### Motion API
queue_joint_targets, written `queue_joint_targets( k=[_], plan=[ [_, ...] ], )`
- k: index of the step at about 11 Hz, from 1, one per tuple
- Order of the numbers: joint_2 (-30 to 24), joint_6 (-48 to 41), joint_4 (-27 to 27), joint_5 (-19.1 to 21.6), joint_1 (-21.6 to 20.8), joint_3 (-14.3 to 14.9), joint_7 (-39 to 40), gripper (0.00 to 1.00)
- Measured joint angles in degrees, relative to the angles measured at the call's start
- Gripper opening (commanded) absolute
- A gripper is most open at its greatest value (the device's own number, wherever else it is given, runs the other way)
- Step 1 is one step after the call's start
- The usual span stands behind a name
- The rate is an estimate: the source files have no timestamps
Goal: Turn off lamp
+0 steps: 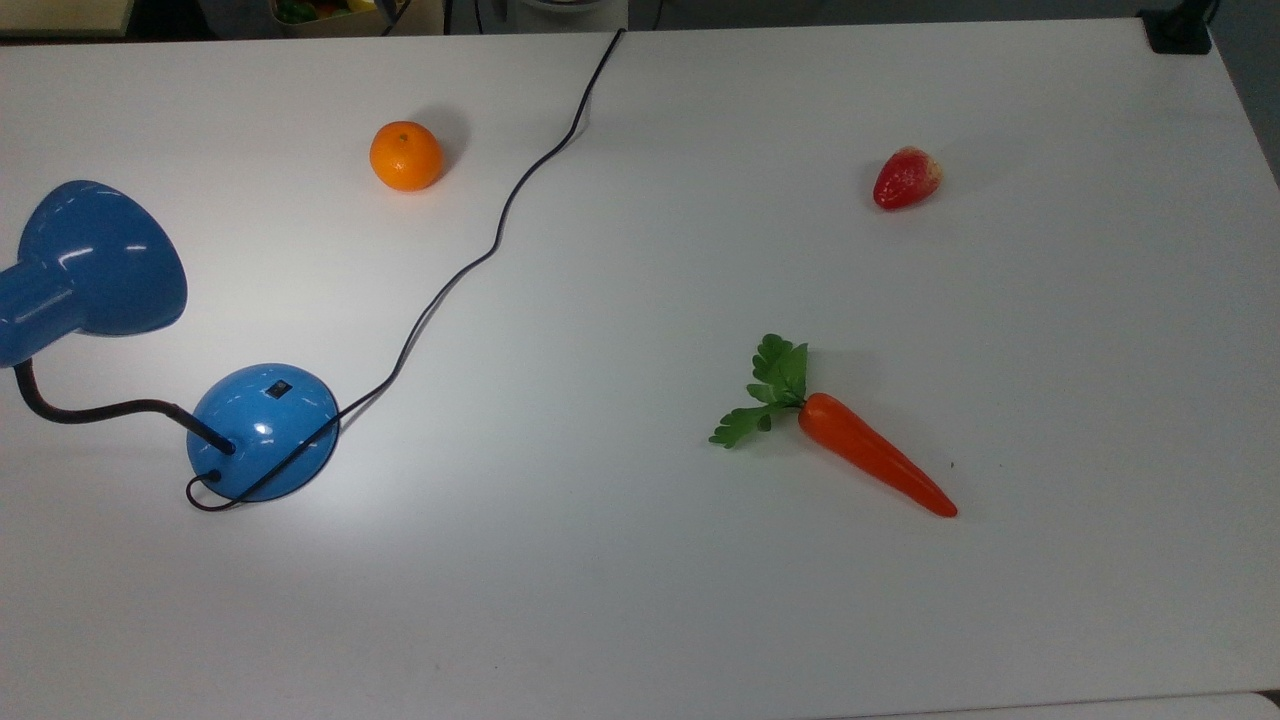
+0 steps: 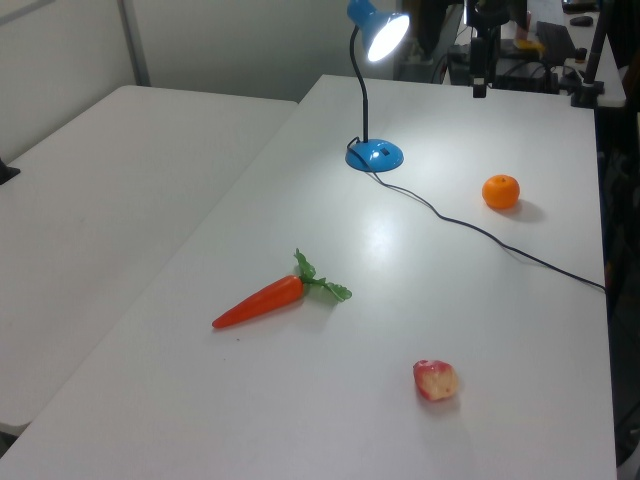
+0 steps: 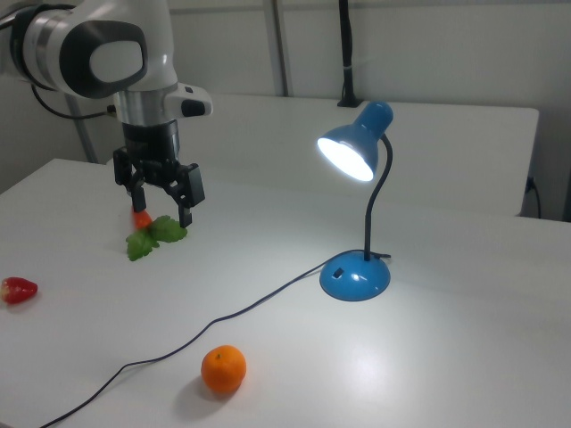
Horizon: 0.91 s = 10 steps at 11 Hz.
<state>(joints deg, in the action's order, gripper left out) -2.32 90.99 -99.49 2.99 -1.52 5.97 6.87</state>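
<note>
The tool (image 3: 161,198) is hanging open and holding nothing at the upper left of the right view, while the lamp (image 3: 355,278) is shining at the middle right of the bench (image 3: 446,357), well apart, so the tool needs to go rightward to its base switch (image 3: 336,274).

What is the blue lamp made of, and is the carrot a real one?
The lamp looks like painted metal: its blue shade and base are glossy and show bright glints. Its bendy neck is black, perhaps rubber-covered. The carrot seems to be plastic, since it is very smooth and evenly orange, with stiff, flat green leaves.
</note>
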Motion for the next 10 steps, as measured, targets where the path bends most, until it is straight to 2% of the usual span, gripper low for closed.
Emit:
queue_joint_targets(
  k=[7, 8, 9, 10],
  plan=[
    [0.1, 0.0, 0.0, 0.0, 0.0, 0.0, -0.3, 1.00],
    [0.1, 0.0, 0.0, 0.0, 0.0, 0.0, -0.3, 0.94],
    [0.1, 0.0, 0.0, 0.0, 0.0, 0.0, -0.3, 0.77],
    [0.1, 0.0, 0.0, 0.0, 0.0, 0.0, -0.3, 0.53]
  ],
)
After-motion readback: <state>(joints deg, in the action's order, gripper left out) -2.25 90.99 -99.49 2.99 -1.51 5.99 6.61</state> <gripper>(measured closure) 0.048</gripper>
